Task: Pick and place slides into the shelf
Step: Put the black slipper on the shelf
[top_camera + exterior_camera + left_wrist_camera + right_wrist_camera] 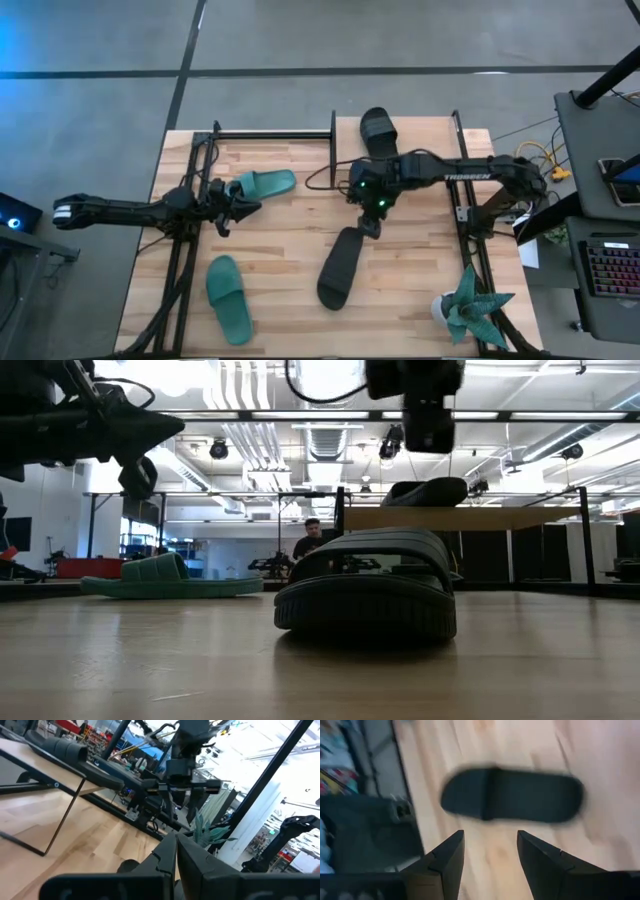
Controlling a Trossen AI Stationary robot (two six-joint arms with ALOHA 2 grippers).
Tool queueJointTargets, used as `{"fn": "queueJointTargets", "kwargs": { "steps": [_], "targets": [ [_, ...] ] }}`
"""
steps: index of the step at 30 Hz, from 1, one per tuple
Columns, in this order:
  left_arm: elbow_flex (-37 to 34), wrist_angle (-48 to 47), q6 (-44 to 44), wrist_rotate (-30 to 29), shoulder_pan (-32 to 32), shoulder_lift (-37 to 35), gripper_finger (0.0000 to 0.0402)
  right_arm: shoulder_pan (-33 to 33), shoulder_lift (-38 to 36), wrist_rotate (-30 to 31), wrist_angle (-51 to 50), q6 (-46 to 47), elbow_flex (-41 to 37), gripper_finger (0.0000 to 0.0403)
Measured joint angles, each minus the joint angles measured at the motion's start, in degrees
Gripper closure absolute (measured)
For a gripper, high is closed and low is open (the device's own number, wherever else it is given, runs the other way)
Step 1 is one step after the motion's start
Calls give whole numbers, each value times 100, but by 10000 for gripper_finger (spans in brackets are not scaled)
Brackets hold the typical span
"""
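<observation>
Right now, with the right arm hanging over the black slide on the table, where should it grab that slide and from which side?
Probably across the wide strap of the black slide, coming straight down. The slide lies flat, sole down, and the strap arches above the footbed, giving the fingers an edge to close on. The right gripper hangs open just beyond the slide's far end.

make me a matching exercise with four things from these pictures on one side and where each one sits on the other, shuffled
Things:
1. black slide
2. black slide
3. teal slide
4. teal slide

Places:
A. on the table's near left part, away from both arms
B. on top of the shelf
C. on the table beside the left gripper
D. on the table just below the right gripper, whose fingers are open

Pairs: 1-B, 2-D, 3-C, 4-A
</observation>
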Motion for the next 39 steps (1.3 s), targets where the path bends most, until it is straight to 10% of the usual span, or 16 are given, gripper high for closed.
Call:
{"fn": "queueJointTargets", "kwargs": {
  "steps": [27,33,39],
  "targets": [
    [-2,5,-22,566,-15,223,402,1235,0,1339,3776,2370,-2401,186],
    [-2,27,-2174,568,-15,222,402,1258,0,1335,3830,2522,-2496,186],
    [0,203,-2248,397,-15,339,402,1448,0,1184,3850,2951,-2297,186]
  ]
}}
